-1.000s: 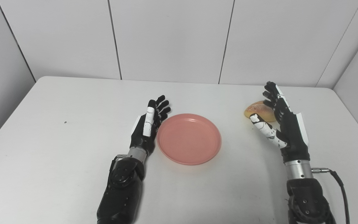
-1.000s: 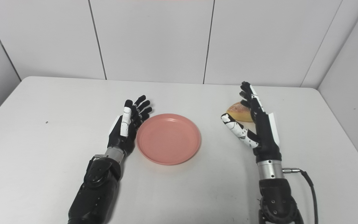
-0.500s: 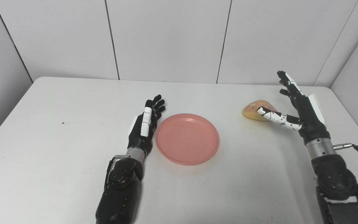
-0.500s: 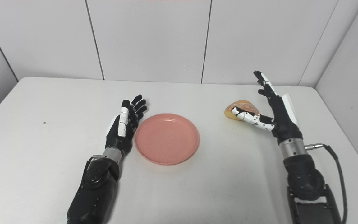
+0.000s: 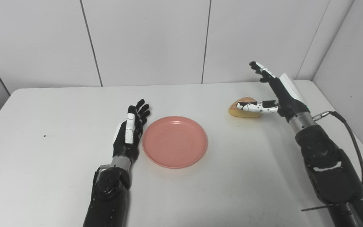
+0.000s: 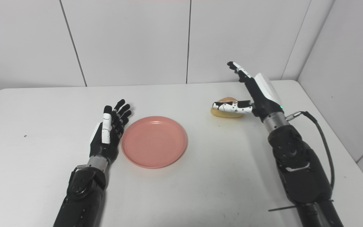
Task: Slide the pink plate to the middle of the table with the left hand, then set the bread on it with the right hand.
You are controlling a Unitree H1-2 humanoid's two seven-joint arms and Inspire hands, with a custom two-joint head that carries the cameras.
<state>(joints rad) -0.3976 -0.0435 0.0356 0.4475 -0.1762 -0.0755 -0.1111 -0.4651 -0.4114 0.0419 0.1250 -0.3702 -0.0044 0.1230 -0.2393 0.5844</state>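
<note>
Bread (image 5: 244, 108) lies far right of the pink plate (image 5: 175, 142), which sits mid-table. The right hand (image 5: 277, 94), fingers spread and holding nothing, is still above and beside it; getting into position around it comes next. The left hand (image 5: 130, 134) rests open beside the plate's left rim.

A white table (image 5: 58, 176) with rounded far corners is filling most of the scene, its far edge running along a pale panelled wall. A pink plate (image 5: 175, 141) is sitting flat on it, roughly midway between left and right and between front and back. A piece of bread (image 5: 243, 112) (golden, with a browner top) is lying on the surface to the right of the plate and farther back, well apart from it. A small dark speck (image 5: 44, 136) is showing on the tabletop far out to the left. The left hand (image 5: 130, 135) is resting edge-down on the table, just beside the plate's left rim.
</note>
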